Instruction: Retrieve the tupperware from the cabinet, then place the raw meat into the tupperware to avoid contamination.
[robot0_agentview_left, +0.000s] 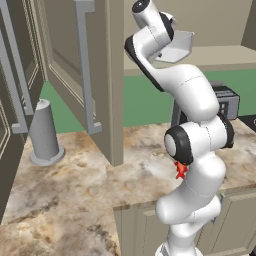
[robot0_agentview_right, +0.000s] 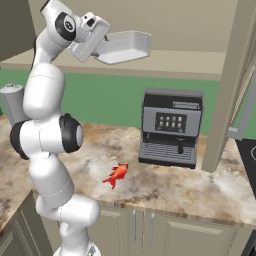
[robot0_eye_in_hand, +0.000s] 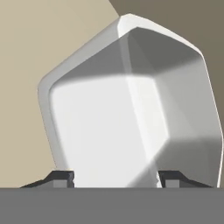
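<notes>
1. The gripper (robot0_eye_in_hand: 114, 178) is raised to the cabinet shelf (robot0_agentview_right: 170, 62), its two fingertips (robot0_eye_in_hand: 61, 178) set either side of the tupperware (robot0_agentview_right: 125, 46); whether they already clamp its wall I cannot tell.
2. The tupperware sits at the shelf's level in the open cabinet (robot0_agentview_left: 90, 65), tilted in the right base view, its pale inside facing the hand camera.
3. Below, the raw meat (robot0_agentview_right: 116, 175) lies on the marbled counter (robot0_agentview_right: 165, 187), just left of the coffee machine (robot0_agentview_right: 171, 127).
4. A grey cylinder on a round base (robot0_agentview_left: 45, 132) stands on the counter by the open cabinet door (robot0_agentview_left: 75, 75).
</notes>
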